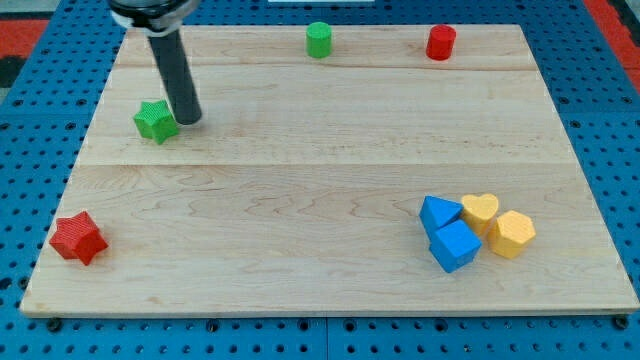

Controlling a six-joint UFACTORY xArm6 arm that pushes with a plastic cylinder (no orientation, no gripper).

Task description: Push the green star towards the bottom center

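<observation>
The green star [155, 121] lies on the wooden board [300, 200] at the view's upper left. My tip [188, 119] rests on the board just to the star's right, touching or almost touching it. The dark rod rises from the tip towards the view's top left.
A green cylinder [318, 40] and a red cylinder [440, 42] stand near the view's top edge. A red star [78, 237] lies at the lower left. Two blue blocks [447, 232], a yellow heart [481, 210] and a yellow hexagon [514, 233] cluster at the lower right.
</observation>
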